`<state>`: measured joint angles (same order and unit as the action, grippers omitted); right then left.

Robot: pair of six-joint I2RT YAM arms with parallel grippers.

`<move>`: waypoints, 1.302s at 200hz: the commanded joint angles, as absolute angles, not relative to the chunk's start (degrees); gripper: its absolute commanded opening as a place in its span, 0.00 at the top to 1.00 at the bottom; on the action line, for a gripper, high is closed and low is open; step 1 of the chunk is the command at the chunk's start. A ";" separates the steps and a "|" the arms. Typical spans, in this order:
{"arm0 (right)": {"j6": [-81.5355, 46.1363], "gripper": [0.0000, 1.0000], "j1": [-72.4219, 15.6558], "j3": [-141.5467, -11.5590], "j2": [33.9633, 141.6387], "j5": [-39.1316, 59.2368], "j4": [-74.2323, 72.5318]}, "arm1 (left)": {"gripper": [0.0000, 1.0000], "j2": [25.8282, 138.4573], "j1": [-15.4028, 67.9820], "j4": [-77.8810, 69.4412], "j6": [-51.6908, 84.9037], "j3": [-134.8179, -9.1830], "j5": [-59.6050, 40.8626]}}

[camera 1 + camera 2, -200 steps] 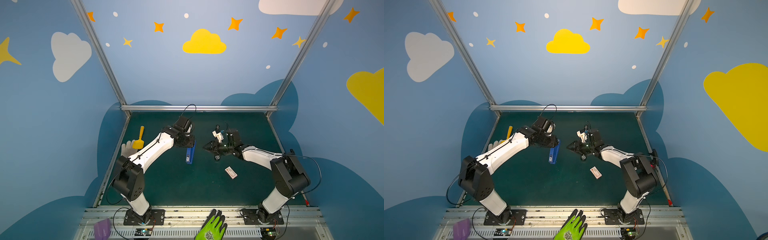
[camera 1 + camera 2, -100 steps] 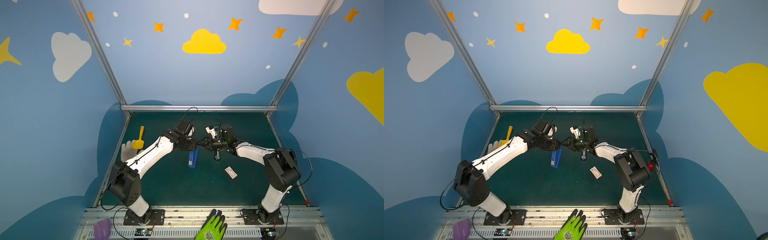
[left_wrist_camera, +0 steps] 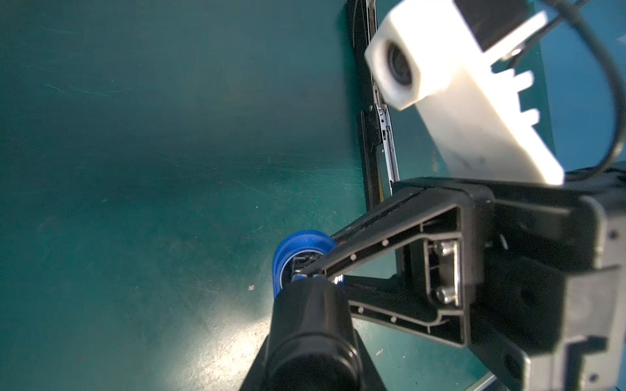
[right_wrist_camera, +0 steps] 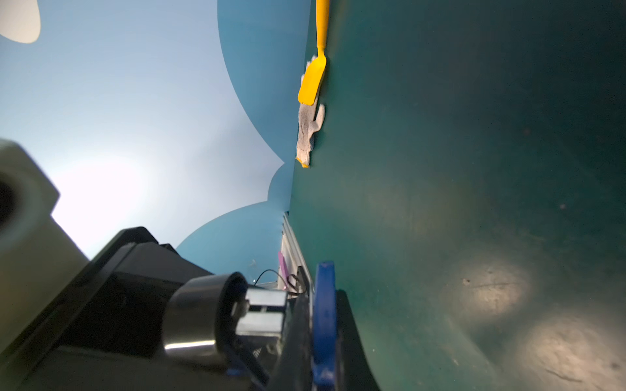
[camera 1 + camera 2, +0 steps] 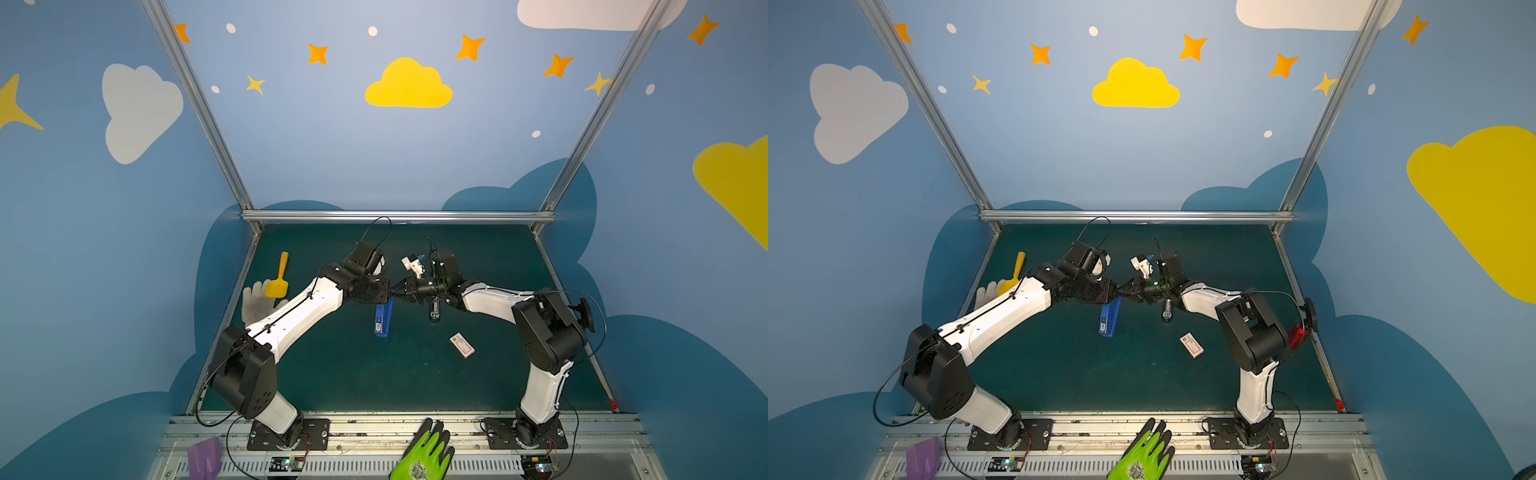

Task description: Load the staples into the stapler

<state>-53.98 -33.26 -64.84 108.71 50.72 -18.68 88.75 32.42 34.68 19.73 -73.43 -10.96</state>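
Note:
A blue stapler (image 5: 384, 319) (image 5: 1109, 318) hangs nose-down over the middle of the green mat. My left gripper (image 5: 384, 296) is shut on its upper end. My right gripper (image 5: 395, 291) reaches in from the right and meets that same end, jaws shut. In the left wrist view its two black fingers taper together at the stapler's (image 3: 298, 247) open blue end. Their tips are hidden behind a black cylinder, so I cannot tell whether they pinch any part. The right wrist view shows the stapler's blue edge (image 4: 324, 304) close by. The staples are out of view.
A long black object with a metal rail (image 5: 434, 309) (image 3: 376, 142) lies under my right wrist. A small white box with a red mark (image 5: 462, 345) lies nearer the front. A yellow scoop (image 5: 277, 278) and pale glove (image 5: 254, 302) sit left. A green glove (image 5: 426, 453) rests on the front rail.
My left arm has held the stapler near the middle. My right gripper has swung left to meet its upper end and gone from open to shut.

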 commanded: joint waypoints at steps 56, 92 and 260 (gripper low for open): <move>-58.79 1.00 -24.37 -72.52 114.73 49.29 -19.86 | 0.96 71.01 32.78 29.14 22.82 -63.18 -3.93; -63.39 1.00 -21.57 -73.64 116.38 48.46 -25.57 | 0.96 63.95 32.78 27.99 26.13 -55.60 -2.99; -73.89 1.00 -20.01 -73.78 121.55 50.25 -42.43 | 0.42 54.83 32.81 20.64 33.01 -39.75 1.46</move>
